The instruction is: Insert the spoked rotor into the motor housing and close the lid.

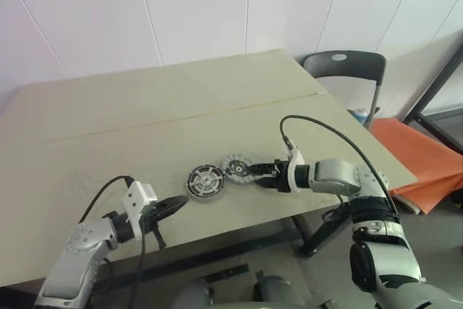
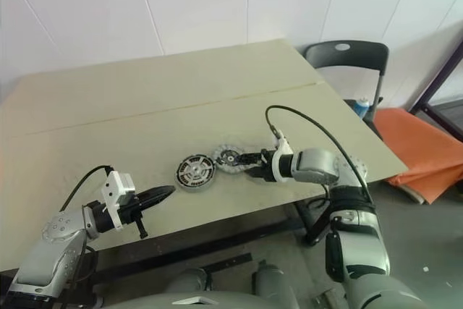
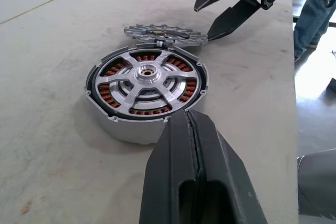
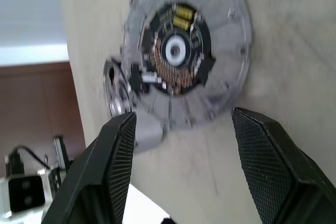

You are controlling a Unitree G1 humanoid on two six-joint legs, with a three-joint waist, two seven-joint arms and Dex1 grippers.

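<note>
Spoked rotor seems to sit already inside the motor housing, its silver arms crossing the copper-red windings, at the near middle of the bench. The lid lies flat just to the housing's right, almost touching it. We judge the lid to be stiff metal, thin, fairly light and smooth, so it could slide on the bench or slip from a shallow pinch. Its middle carries a small circuit board and fine wiring that looks fragile, so we would grip it across the bare outer rim. The right claw has its fingers well apart, low at the lid's right edge, though we cannot tell whether a tip touches the rim. The left claw is pressed together on nothing, near and left of the housing. The right wrist view gives the lid's board and yellow parts, which from the head look like a plain disc, while the left wrist view alone gives the windings under the spokes.
</note>
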